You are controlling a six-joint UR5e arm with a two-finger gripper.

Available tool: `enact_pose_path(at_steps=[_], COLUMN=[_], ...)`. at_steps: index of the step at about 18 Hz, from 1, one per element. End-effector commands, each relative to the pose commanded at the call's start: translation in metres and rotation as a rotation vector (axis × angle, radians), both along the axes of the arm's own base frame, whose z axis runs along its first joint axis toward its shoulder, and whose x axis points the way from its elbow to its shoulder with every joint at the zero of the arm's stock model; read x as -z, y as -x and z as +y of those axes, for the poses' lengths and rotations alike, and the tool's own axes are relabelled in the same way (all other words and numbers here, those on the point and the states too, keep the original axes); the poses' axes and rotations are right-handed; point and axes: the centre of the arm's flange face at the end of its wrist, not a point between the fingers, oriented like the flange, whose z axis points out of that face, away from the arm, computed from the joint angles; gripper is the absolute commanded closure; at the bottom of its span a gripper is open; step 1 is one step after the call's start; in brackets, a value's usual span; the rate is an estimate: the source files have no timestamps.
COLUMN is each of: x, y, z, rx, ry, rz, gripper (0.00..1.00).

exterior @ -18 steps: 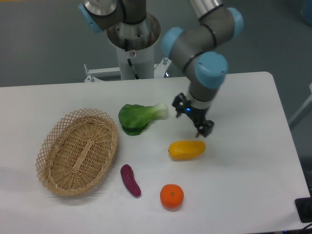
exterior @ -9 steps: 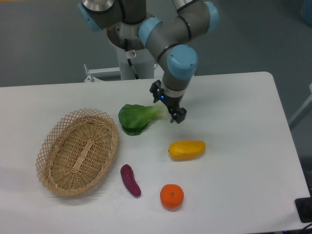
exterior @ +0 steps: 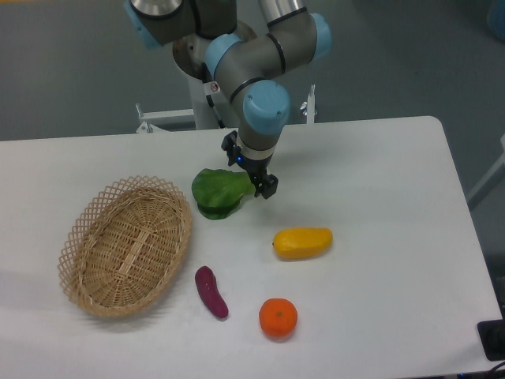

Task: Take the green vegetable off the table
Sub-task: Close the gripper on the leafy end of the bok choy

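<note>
My black two-finger gripper, fingers apart, hangs over the leafy dark-green vegetable's hidden stalk; descending off-centre, I risk nudging it leftward.

Large flat white table with rounded corners. Lying directly on it: oval woven wicker basket at left; dark green leafy vegetable just right of the basket's upper end, stalk end hidden behind the arm; yellow elongated fruit near centre; small purple eggplant-like piece below the vegetable; round orange fruit nearest the front edge. All five apart, none touching.
</note>
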Motion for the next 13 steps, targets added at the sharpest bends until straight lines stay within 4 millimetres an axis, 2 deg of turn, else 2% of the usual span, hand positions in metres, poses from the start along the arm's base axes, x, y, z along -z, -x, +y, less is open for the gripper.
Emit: enact_pose_path(at_steps=[5, 10, 13], x=[0.0059, 0.0069, 0.0036], y=[-0.001, 0.0007, 0.0029], z=[0.0037, 0.0044, 0.0061], rx=[0.02, 0.02, 0.02], ry=[0.022, 0.033, 0.028], rz=[0.004, 0.01, 0.016], gripper=[0.0, 0.34, 0.61])
